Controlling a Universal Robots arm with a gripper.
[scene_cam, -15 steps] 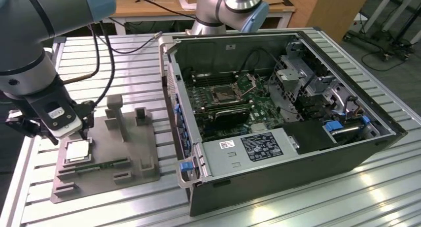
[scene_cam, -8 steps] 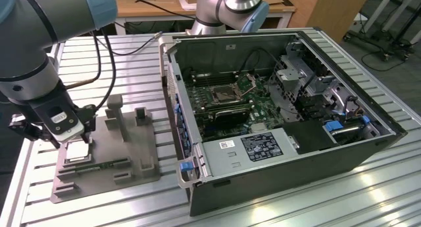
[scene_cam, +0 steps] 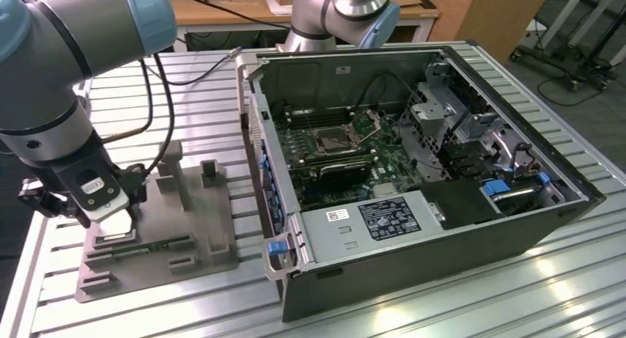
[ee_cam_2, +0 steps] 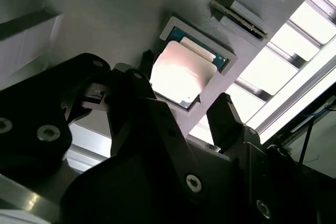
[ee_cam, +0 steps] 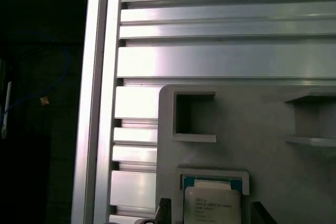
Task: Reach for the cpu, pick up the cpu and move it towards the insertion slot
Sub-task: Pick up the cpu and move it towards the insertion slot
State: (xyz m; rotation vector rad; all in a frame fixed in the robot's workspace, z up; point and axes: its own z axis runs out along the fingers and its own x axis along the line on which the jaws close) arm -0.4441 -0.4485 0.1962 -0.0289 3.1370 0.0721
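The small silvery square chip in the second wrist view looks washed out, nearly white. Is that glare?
Yes, in the second wrist view the small silvery-grey square chip reflects light and bleaches out; in the first wrist view the chip looks duller, with faint print visible.

cpu (ee_cam_2: pixel 184 72) edge behind the tool (ee_cam_2: pixel 185 81)
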